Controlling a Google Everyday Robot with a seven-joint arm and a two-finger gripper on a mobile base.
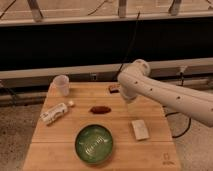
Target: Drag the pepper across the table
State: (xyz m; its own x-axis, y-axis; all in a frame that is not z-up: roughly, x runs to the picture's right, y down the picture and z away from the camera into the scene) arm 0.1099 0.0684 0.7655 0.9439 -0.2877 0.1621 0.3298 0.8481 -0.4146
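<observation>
The pepper (100, 109), small, dark red-brown and tapered, lies near the middle of the light wooden table (55, 145). My white arm (150, 90) reaches in from the right, and its rounded end hangs over the table's far right part, up and to the right of the pepper. The gripper shows only faintly, just below that arm end. Nothing touches the pepper.
A green bowl (94, 143) sits in front of the pepper. A clear cup (61, 85) stands at the far left corner and a white bottle (54, 113) lies at the left. A white packet (140, 129) lies at the right. A dark block (114, 89) sits by the arm end.
</observation>
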